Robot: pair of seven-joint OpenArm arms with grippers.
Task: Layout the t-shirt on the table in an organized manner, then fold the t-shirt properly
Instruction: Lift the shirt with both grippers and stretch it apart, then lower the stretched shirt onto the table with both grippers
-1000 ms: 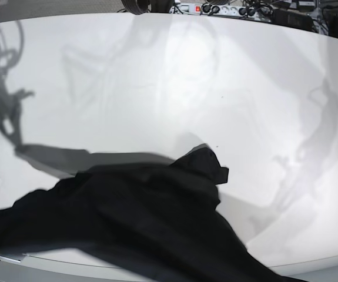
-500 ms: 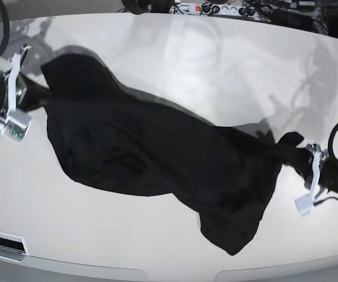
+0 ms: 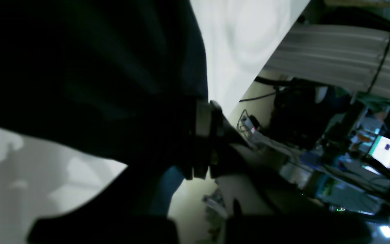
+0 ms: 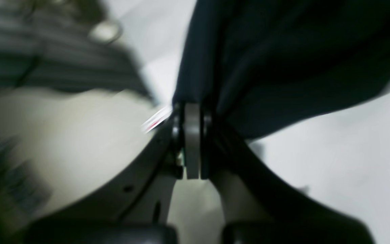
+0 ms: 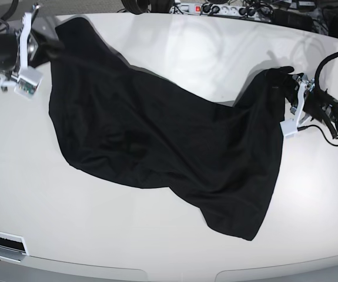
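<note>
- Since the cloth must be spread, right gripper (image 5: 45, 47), far left of the base view: jaws clamped on the t-shirt (image 5: 169, 141) edge.
- T-shirt: stretched between both grippers, sagging onto the table (image 5: 174, 47), probably for flattening.
- Left gripper (image 5: 291, 94), far right: pinched onto the opposite edge.

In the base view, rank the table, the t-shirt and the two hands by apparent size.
1. table
2. t-shirt
3. right hand and left hand: both small, look alike, and the arms partly run out of frame, so unranked.
</note>
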